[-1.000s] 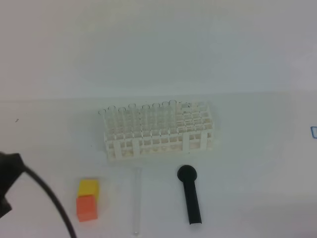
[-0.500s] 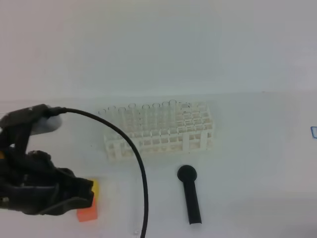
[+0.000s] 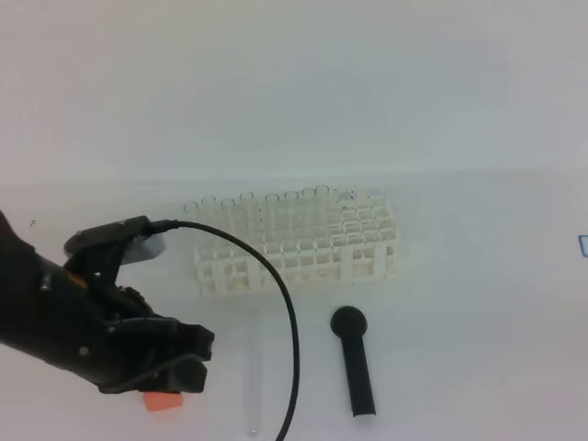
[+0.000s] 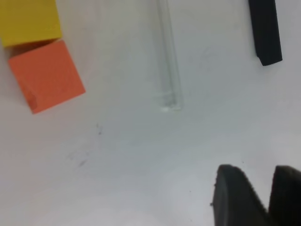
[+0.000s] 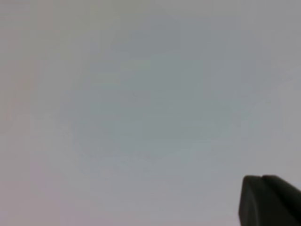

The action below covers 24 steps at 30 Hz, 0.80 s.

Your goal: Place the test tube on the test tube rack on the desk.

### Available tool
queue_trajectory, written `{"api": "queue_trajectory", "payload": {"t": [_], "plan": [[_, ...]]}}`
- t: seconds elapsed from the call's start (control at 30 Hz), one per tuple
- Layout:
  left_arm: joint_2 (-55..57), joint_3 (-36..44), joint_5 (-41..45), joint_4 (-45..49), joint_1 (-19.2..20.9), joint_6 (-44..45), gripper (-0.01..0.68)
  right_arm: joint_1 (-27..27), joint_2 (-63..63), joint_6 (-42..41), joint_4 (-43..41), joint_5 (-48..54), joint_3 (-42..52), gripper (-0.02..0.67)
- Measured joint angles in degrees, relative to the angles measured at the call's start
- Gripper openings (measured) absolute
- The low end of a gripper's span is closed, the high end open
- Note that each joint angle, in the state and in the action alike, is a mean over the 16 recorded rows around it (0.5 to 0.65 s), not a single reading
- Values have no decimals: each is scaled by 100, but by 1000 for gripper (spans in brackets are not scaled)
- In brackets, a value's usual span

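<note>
The test tube lies flat on the desk, in front of the test tube rack, which holds several clear tubes in its back rows. My left gripper hovers just left of the lying tube, empty, its fingers close together. In the left wrist view the tube runs down from the top edge and ends above and left of the gripper. My right gripper shows only in its wrist view, at the bottom right corner over blank desk, its fingers together.
A black round-headed stick tool lies right of the tube, and also shows in the left wrist view. An orange cube and a yellow cube sit left of the tube; the arm covers most of them in the high view.
My left arm has come in from the lower left and moved right, towards the lying tube. It now covers the cubes. The tube, rack and black tool have not moved.
</note>
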Motion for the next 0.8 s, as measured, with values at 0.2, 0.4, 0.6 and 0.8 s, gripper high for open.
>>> {"api": "queue_trajectory", "payload": {"t": [0.2,0.4,0.6,0.8], "plan": [[620,-154,-177,418,-417,-920,269,62,1011,-723,-110,1778,-1619,-1],[1448,-565,-340,1004,-797,-2028,297,449,2358,-1684,-260,3608,-2936,-1],[2361,-1159,-294,1487,-974,-2683,316,1040,3326,-2398,-251,4514,-3512,-1],[3138,-1638,-195,1661,-1116,-2810,332,1512,3653,-2595,-244,4645,-3588,-1]]}}
